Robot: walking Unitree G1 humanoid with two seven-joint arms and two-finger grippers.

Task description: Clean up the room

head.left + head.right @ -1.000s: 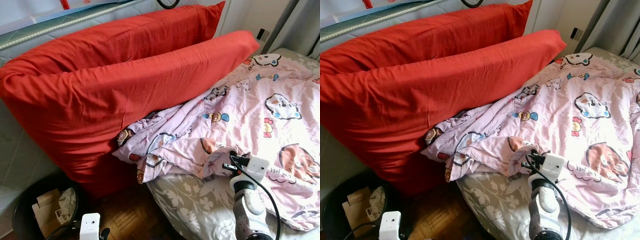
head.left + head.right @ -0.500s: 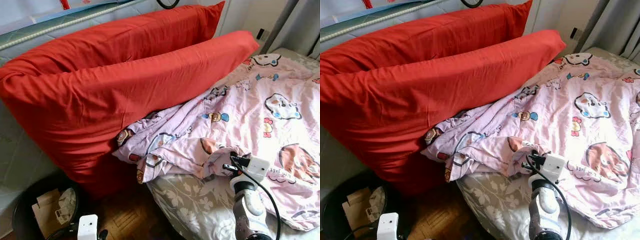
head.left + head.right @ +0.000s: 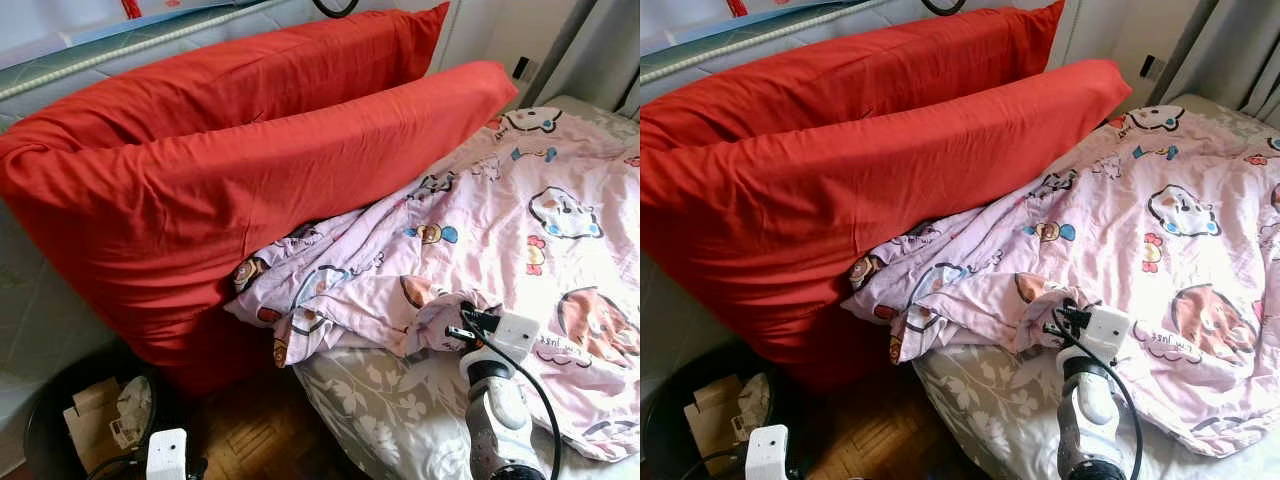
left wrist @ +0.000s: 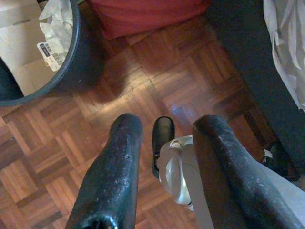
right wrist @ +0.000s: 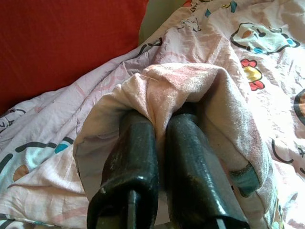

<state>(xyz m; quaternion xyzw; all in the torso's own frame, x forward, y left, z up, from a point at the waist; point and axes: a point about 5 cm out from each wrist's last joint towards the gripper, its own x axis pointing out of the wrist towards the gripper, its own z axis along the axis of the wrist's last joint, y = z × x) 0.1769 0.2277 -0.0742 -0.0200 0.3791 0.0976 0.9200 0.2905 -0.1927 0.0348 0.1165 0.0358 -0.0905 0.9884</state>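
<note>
— Where is the right gripper [image 5: 159,143]?

— At about five o'clock in the head view, at the near edge of the bed. Its two black fingers [image 5: 131,157] are clenched on a fold of the pink cartoon-print blanket [image 3: 520,220], the cloth pinched between them and bunched over their tips.

— And the blanket itself?

— It lies rumpled across the grey floral sheet [image 3: 380,400], spreading toward two o'clock, its crumpled end running under the long, doubled-over red cushion [image 3: 200,180] that leans at ten o'clock against the pale wall.

— The left gripper [image 4: 164,138]?

— Low at seven o'clock, hanging over the parquet floor [image 4: 157,81], its fingers parted and holding nothing. A black waste bin [image 4: 71,67] with cardboard and paper in it stands just beside the red cushion.
</note>
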